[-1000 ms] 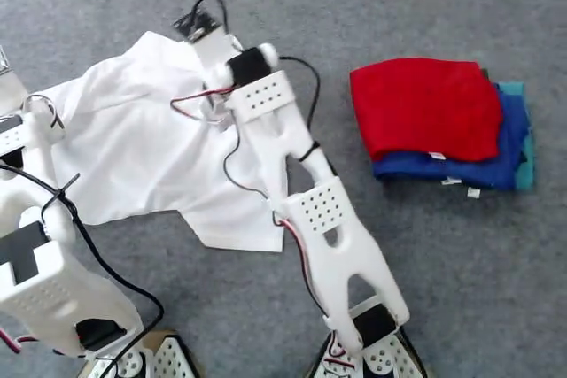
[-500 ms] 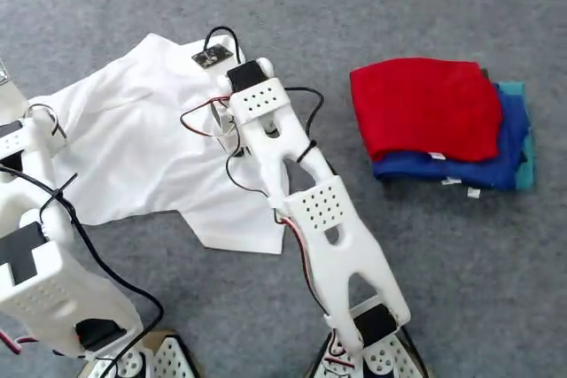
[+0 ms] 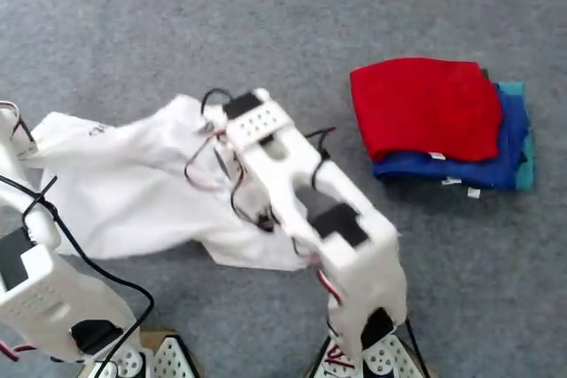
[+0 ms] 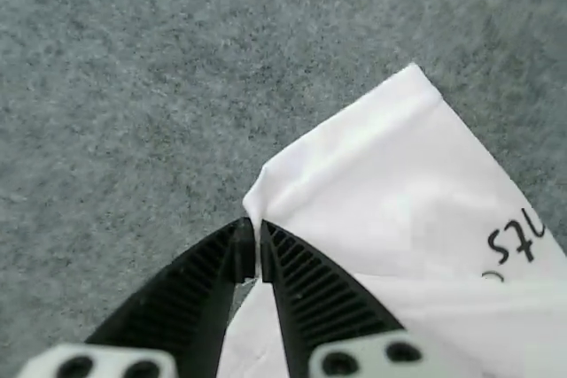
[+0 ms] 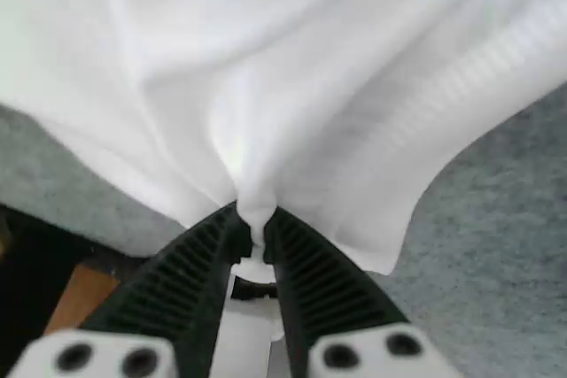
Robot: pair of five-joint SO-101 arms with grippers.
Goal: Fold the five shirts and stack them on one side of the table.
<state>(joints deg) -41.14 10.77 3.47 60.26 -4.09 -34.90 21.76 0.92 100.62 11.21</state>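
Two end effectors grip the shirt (image 3: 133, 192): we see the left end effector (image 4: 254, 235) clamped on its edge, the right end effector (image 5: 252, 220) on a bunched fold.

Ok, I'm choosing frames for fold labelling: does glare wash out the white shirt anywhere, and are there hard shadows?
High view: even light, the white shirt shows faint creases, with a soft shadow under the right arm. Left wrist view: bright, yet fold edges read by the left gripper. Right wrist view: a washed-out patch just past the right gripper, ribbing visible elsewhere.

Teal shirt (image 3: 529, 164) mostly under blue shirt (image 3: 496, 170)
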